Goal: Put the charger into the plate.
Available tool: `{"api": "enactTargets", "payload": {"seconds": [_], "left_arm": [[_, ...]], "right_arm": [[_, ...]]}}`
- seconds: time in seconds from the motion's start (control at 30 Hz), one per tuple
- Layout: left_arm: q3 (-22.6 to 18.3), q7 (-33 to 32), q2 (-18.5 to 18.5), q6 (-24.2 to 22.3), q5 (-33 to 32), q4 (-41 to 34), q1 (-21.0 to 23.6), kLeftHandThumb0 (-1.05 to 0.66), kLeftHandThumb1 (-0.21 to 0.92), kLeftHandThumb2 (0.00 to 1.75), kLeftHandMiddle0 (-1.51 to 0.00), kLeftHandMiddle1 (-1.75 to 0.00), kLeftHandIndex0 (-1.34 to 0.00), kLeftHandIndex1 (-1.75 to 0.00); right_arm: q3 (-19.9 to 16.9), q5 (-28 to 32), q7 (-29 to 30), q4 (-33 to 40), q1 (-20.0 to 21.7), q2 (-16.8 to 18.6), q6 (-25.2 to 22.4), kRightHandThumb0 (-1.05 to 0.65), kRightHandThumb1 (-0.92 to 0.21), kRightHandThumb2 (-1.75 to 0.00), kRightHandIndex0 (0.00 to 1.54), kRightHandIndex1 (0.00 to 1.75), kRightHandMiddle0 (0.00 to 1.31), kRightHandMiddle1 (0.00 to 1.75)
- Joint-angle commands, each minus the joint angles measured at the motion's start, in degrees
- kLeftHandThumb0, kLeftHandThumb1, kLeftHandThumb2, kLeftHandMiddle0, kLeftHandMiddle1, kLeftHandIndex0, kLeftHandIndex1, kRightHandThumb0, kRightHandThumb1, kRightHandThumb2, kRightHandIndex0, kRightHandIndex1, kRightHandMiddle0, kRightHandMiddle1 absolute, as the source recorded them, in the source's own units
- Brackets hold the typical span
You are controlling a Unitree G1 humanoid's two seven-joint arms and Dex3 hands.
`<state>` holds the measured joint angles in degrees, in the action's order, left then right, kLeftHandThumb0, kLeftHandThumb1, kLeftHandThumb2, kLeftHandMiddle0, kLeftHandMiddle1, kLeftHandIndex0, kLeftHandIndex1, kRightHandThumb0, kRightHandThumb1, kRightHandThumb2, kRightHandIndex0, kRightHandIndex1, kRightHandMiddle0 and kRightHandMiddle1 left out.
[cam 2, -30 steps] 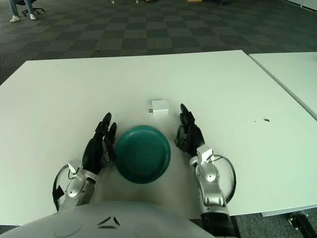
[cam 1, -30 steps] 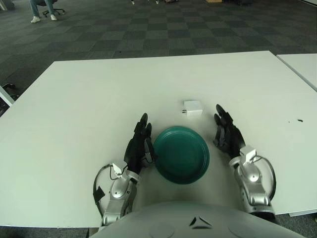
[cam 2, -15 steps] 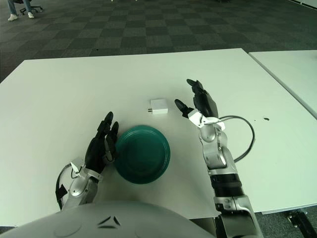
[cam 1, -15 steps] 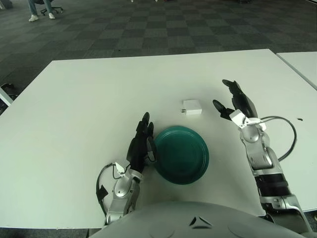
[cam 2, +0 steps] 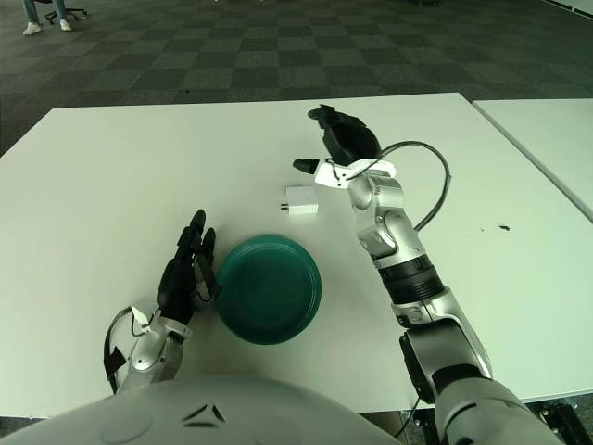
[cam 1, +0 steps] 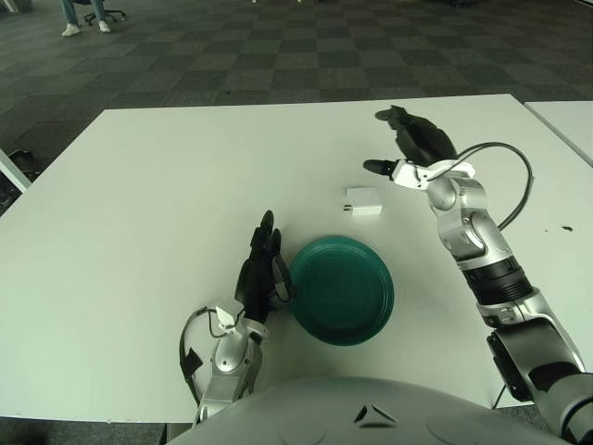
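A small white charger [cam 1: 363, 200] lies on the white table, just beyond the far rim of a dark green plate [cam 1: 342, 288]. My right hand [cam 1: 405, 141] is raised above the table just beyond and to the right of the charger, fingers spread, holding nothing and not touching it. My left hand [cam 1: 261, 269] is held just above the table by the plate's left edge, fingers straight and empty. The plate holds nothing.
The white table [cam 1: 167, 204] ends at a far edge with dark checkered carpet beyond. A second white table [cam 1: 570, 125] stands at the right. A small dark speck [cam 1: 561, 228] lies on the table at the right.
My right arm has risen from beside the plate and reached forward and left, and now hovers just past the charger. The left hand, plate and charger have not moved.
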<state>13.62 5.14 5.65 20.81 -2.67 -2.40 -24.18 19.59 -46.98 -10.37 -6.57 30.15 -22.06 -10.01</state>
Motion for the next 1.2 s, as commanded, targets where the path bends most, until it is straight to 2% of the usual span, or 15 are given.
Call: {"api": "enactTargets", "payload": {"seconds": [0.0,0.23,0.43,0.6,0.67,0.73,0.8,0.87,0.93,1.0,1.17], "left_arm": [[0.3,-0.1,-0.7,3.5,2.4,2.1,1.6,-1.05,0.92,1.13,0.00,0.00,-0.01,-0.02],[0.5,0.0,-0.9,7.6,4.5,4.3,3.3,-1.05,0.92,1.10,0.00,0.00,-0.01,-0.01],[0.3,0.3,-1.8,9.6,5.1,5.3,4.2,-1.05,0.92,1.12,0.00,0.00,-0.03,-0.02],[0.4,-0.1,-2.5,11.0,6.8,5.4,4.4,-1.05,0.92,1.13,0.00,0.00,-0.03,-0.02],[0.2,0.4,1.8,1.6,-5.1,1.3,1.9,-1.02,0.92,1.10,-0.03,-0.01,-0.05,-0.03],[-3.8,4.9,-1.8,5.1,-7.3,12.6,5.2,-0.97,0.92,1.06,-0.07,-0.02,-0.06,-0.10],[-5.5,5.7,-5.6,6.2,-4.0,17.2,8.2,-0.95,0.92,1.05,-0.09,-0.01,-0.02,-0.22],[-4.1,3.5,-4.9,4.3,-1.3,12.8,6.5,-0.97,0.92,1.08,-0.08,-0.01,-0.01,-0.22],[-2.7,1.9,-2.9,4.7,0.3,10.8,4.5,-1.00,0.92,1.10,-0.07,0.00,-0.01,-0.22],[-2.6,1.6,-2.3,4.9,0.3,11.0,4.5,-1.03,0.92,1.14,-0.07,0.00,0.00,-0.21],[-2.2,1.4,-1.3,5.3,0.0,10.9,4.5,-1.04,0.92,1.16,-0.04,0.00,0.00,-0.18]], "right_arm": [[1.6,-1.3,-1.3,-3.3,3.0,-1.6,1.5,-0.91,-0.92,-0.34,0.18,0.00,0.00,0.54],[4.4,-1.1,-3.2,-7.1,5.0,-1.3,3.9,-0.92,-0.92,-0.35,0.16,0.00,0.00,0.51],[6.0,-1.4,-5.0,-6.8,4.8,-1.2,4.7,-0.94,-0.92,-0.40,0.18,0.01,0.00,0.54],[8.0,-0.8,-3.5,-11.4,5.1,0.8,6.7,-0.96,-0.92,-0.50,0.18,0.00,0.00,0.48],[8.2,-0.4,-3.3,-12.5,5.2,1.0,7.4,-0.96,-0.92,-0.52,0.18,0.00,0.00,0.45],[8.2,-0.1,-3.9,-13.0,5.0,0.7,8.0,-0.96,-0.92,-0.55,0.18,0.00,0.00,0.42],[8.3,0.1,-4.2,-13.7,4.7,0.2,8.8,-0.97,-0.92,-0.58,0.17,0.00,0.00,0.39],[8.9,-0.2,-4.6,-15.3,5.2,0.1,9.5,-0.98,-0.92,-0.61,0.17,0.00,0.00,0.37],[9.9,-0.7,-2.8,-20.1,6.8,0.7,11.6,-0.98,-0.92,-0.63,0.17,0.00,0.00,0.35],[10.5,-0.9,-1.4,-23.0,7.5,0.9,13.2,-0.99,-0.92,-0.65,0.17,0.00,0.00,0.33],[11.1,-1.1,-1.0,-24.0,7.5,0.8,14.6,-0.99,-0.92,-0.66,0.16,0.00,0.00,0.31]]}}
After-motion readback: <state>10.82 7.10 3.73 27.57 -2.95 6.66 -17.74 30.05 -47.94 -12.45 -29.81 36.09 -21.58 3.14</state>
